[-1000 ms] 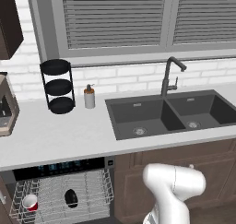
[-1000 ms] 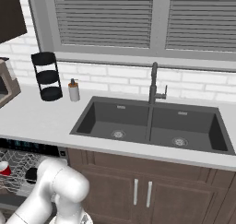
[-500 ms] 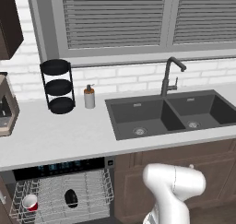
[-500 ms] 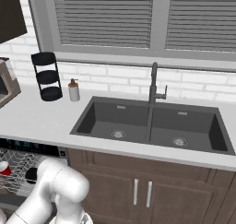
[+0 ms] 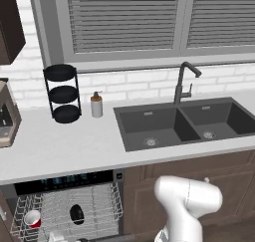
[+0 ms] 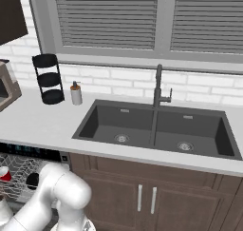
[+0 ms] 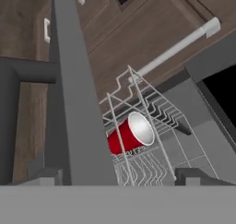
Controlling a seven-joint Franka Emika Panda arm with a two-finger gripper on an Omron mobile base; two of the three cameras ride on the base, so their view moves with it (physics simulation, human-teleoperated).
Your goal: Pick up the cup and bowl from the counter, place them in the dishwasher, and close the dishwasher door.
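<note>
Your arm [image 5: 187, 206] bent low twd dishwasher rack [image 5: 74, 211]; gripper [image 7: 117, 177] jaws wide, empty. Cup [image 7: 130, 134] upright; bowl [image 5: 76, 213] hard to make out.

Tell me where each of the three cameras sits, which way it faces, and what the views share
Left base view: behind the arm's left, looking down over counter, sink and open dishwasher; white arm lower right.
Right base view: behind its right, same scene; arm lower left.
Hand view: on the hand, facing the wire rack; dark fingertips at bottom.
All share the cup.
</note>
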